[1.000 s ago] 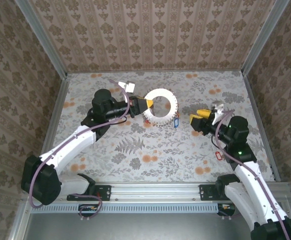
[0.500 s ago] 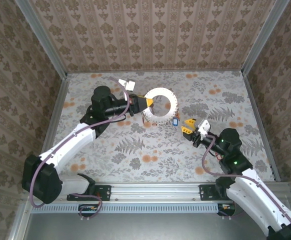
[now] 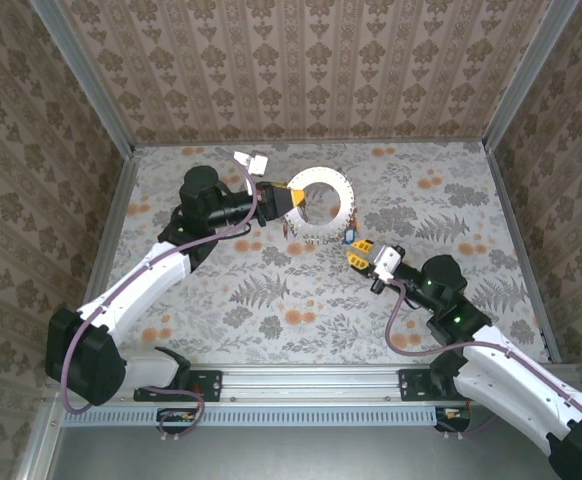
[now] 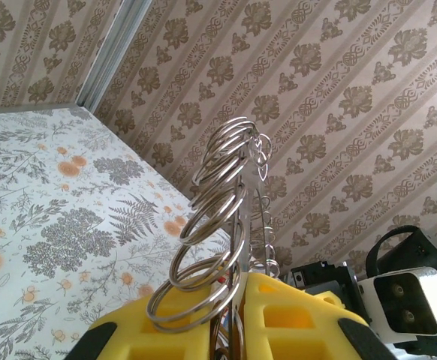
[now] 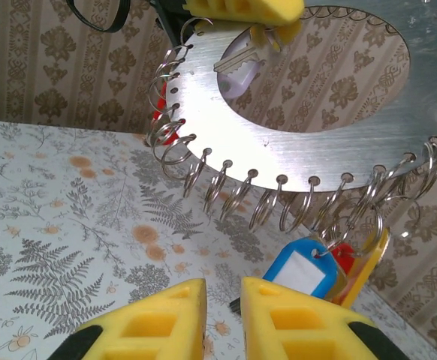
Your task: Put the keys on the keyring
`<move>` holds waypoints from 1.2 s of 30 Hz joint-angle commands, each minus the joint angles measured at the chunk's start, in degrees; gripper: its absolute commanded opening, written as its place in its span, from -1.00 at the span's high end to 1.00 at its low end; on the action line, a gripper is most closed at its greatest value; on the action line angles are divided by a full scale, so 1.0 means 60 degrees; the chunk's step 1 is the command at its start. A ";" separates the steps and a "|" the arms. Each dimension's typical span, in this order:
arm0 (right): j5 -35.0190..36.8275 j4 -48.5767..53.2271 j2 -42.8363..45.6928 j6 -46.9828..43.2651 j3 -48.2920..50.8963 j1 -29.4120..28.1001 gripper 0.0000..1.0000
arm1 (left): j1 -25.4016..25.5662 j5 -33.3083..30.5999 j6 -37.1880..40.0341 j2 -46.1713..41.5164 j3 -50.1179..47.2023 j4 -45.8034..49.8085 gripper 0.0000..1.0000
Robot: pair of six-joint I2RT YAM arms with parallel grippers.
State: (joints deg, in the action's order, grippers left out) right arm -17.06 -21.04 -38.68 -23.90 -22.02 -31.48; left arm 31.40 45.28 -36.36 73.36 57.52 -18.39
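Over the far middle of the table, lifted clear of it: the keyring, a flat silvery disc with a wide hole and wire loops threaded through small holes along its rim. Pinched at its left edge by the left gripper, yellow pads pressed onto the metal. From the left wrist, seen edge-on, standing up between the 2 pads with loops fanned to either side. Beside that grip, inside the hole, 1 key with a pale tag. Behind the loops at the left rim, a glimpse of red, too hidden to name.

Hanging from loops at the ring's near right edge: 3 tags bunched together, a blue tag in front, a red tag and a yellow tag behind it.

Just below that bunch, the right gripper, pointed up at the ring from the near right. Pads drawn close, a narrow slit left between them; blue tag just beyond the right pad, apart from the slit. Something dark low in the slit, too small to identify, but nothing is pinched.
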 commanded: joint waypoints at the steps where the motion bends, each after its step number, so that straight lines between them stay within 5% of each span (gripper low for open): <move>1: 0.0422 -0.1710 -0.0399 0.0318 -0.0069 -0.0266 0.59 | -0.0121 0.0254 0.0171 0.0004 0.0416 -0.0131 1.00; 36: 0.0877 -0.2641 -0.1517 0.0106 -0.0095 -0.0832 0.61 | -0.0150 0.0402 -0.0033 -0.0087 0.0302 -0.0231 1.00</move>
State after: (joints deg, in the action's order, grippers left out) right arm -13.47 -33.54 -47.77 -22.81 -22.11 -35.97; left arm 30.98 46.15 -36.36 73.36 57.52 -17.08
